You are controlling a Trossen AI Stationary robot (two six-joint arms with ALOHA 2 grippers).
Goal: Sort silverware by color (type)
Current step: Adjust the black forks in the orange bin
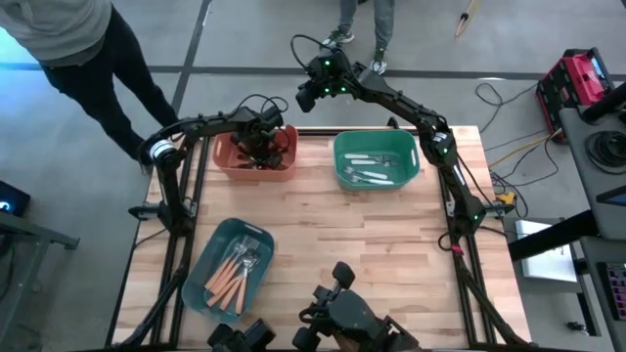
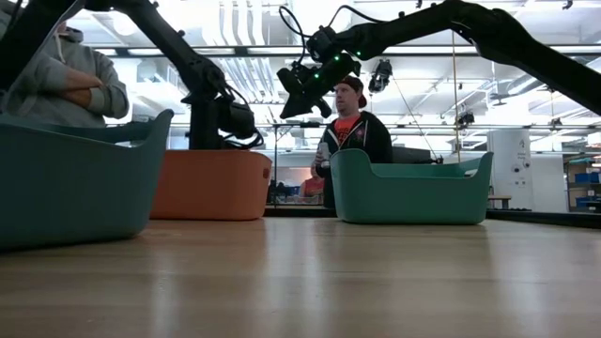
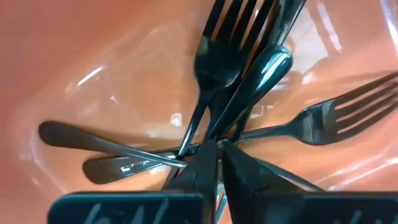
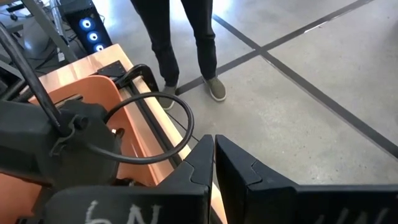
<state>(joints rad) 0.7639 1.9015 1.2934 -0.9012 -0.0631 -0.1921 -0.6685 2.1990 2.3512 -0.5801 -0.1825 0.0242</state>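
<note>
Orange bin (image 1: 256, 154), far side of the wooden surface (image 1: 333, 244): holding the black forks (image 3: 249, 81) and black spoons (image 3: 93, 140), lying crossed on its floor. Left gripper (image 3: 219, 158) is reaching down inside this bin, jaws together just over the crossed handles, gripping nothing visible.

Green bin (image 1: 377, 159), beside the orange bin: holding white-handled utensils (image 1: 370, 168).

Blue bin (image 1: 233, 266), nearer than the orange bin: holding orange-handled forks (image 1: 235, 274).

Right gripper (image 4: 213, 162) is hovering beyond the orange bin, past the surface edge, jaws together, empty.

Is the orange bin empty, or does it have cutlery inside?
Not empty. The orange bin holds several black forks crossing each other, and the left claw is down inside it.
</note>
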